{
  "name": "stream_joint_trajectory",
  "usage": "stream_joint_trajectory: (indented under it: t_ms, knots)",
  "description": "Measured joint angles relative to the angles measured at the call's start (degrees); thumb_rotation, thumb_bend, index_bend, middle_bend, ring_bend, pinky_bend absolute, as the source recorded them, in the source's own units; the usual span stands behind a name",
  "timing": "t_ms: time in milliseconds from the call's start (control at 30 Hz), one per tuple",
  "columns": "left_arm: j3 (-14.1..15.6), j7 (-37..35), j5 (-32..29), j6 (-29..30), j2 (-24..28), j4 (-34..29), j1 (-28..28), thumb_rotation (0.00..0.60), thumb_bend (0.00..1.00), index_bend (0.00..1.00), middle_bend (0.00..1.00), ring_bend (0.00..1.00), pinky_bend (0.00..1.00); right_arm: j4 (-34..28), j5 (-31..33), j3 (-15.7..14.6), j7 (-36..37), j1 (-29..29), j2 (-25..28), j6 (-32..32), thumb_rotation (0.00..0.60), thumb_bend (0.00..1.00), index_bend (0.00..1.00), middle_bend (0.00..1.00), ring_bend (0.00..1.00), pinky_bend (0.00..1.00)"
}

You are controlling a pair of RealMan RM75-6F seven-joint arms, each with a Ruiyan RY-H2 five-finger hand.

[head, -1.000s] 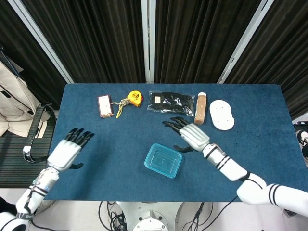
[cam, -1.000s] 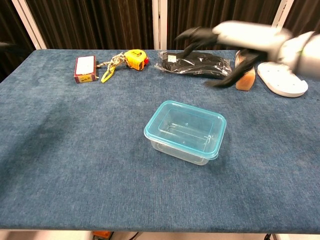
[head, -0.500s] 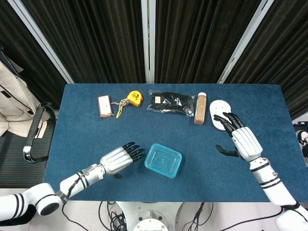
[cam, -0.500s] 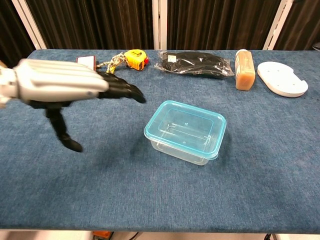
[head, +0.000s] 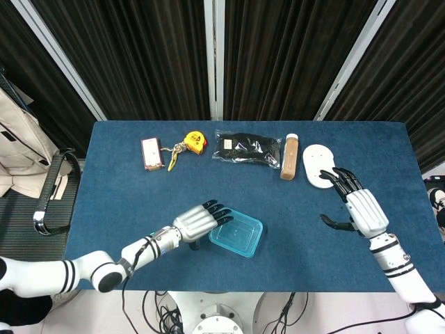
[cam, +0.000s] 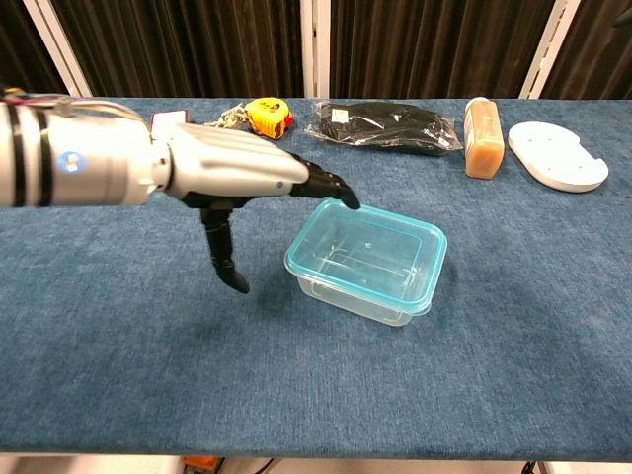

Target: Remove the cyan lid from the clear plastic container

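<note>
Cyan lid (head: 236,233) (cam: 366,247) sits pressed onto the clear plastic container (cam: 363,292) near the middle front of the blue table (head: 125,181) (cam: 118,326), and your left hand (head: 199,221) (cam: 227,173) hovers at its left edge with fingers stretched flat over the rim and thumb hanging down, holding nothing. Your right hand (head: 359,207) is well apart at the table's right side, fingers spread and empty, just in front of the white oval plate (head: 320,165) (cam: 558,155). Along the far edge lie a brown bottle (head: 289,156) (cam: 482,124), a black packet (head: 247,148) (cam: 383,125), a yellow tape measure (head: 195,141) (cam: 267,116) and a small red box (head: 151,153).
</note>
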Motion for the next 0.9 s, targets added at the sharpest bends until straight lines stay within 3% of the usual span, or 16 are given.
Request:
stream_joint_trajectory:
  t_ms: [200, 467, 667, 900]
  knots:
    - [0.4, 2.9, -12.0, -0.5, -0.7, 0.3, -5.5, 0.6, 0.05, 0.0, 0.0, 0.0, 0.0, 1.6, -0.5, 0.1, 1.9, -0.4, -0.4, 0.3, 0.6, 0.16, 0.0, 0.16, 0.0, 0.0]
    - [3.0, 6.8, -27.1, 3.3, -1.2, -1.9, -13.5, 0.6, 0.05, 0.0, 0.0, 0.0, 0.0, 3.8, -1.2, 0.1, 4.9, -0.8, -1.0, 0.5, 0.6, 0.16, 0.0, 0.17, 0.0, 0.0]
    - [5.3, 9.6, -35.0, 7.2, -3.0, -2.8, -18.9, 0.6, 0.05, 0.0, 0.0, 0.0, 0.0, 5.5, -1.8, -0.2, 6.8, -1.2, -1.3, 0.8, 0.6, 0.15, 0.0, 0.17, 0.0, 0.0]
    - [6.5, 11.1, -39.8, 9.8, -5.4, -2.0, -23.0, 0.6, 0.05, 0.0, 0.0, 0.0, 0.01, 6.1, -2.3, -0.3, 7.6, -1.6, -1.2, 1.2, 0.6, 0.15, 0.0, 0.17, 0.0, 0.0]
